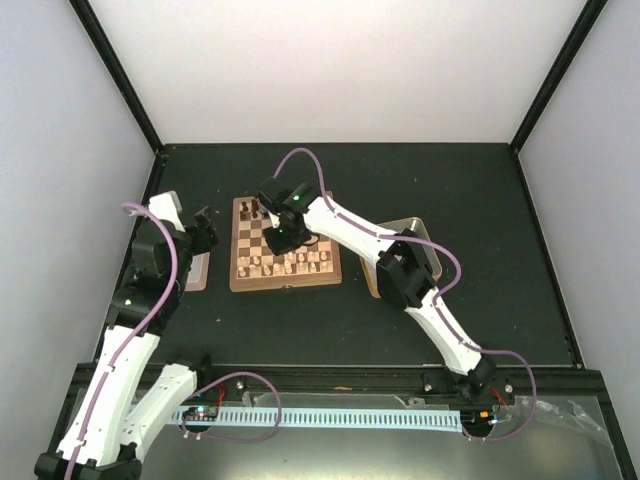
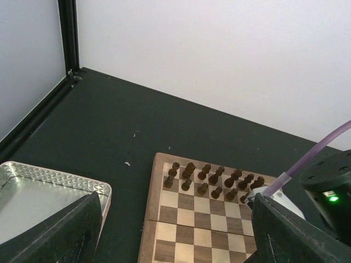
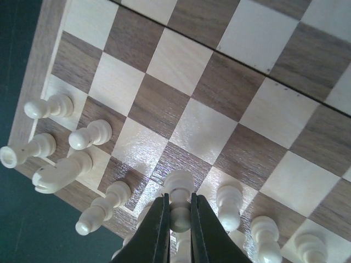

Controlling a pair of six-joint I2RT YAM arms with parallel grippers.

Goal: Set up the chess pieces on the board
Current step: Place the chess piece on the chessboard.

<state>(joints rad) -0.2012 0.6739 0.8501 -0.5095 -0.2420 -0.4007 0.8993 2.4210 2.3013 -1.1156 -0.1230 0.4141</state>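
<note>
The board (image 1: pixel 285 282) lies mid-table, with pale chess pieces (image 1: pixel 300 263) along its near rows and dark ones (image 1: pixel 252 210) along its far rows. My right gripper (image 3: pixel 179 198) is shut on a pale pawn (image 3: pixel 180 183), held base-down just over the near rows among other pale pieces (image 3: pixel 90 134). I cannot tell whether its base touches the board (image 3: pixel 208 87). My left gripper (image 2: pixel 175 198) hangs open left of the board (image 2: pixel 181 219) with nothing between its fingers (image 2: pixel 71 230). It faces the dark pieces (image 2: pixel 214 178).
A silver metal tin (image 2: pixel 38 192) sits under the left gripper, left of the board. A gold-rimmed tin (image 1: pixel 405 232) lies right of the board, partly under the right arm (image 1: pixel 400 265). Black frame rails edge the dark table.
</note>
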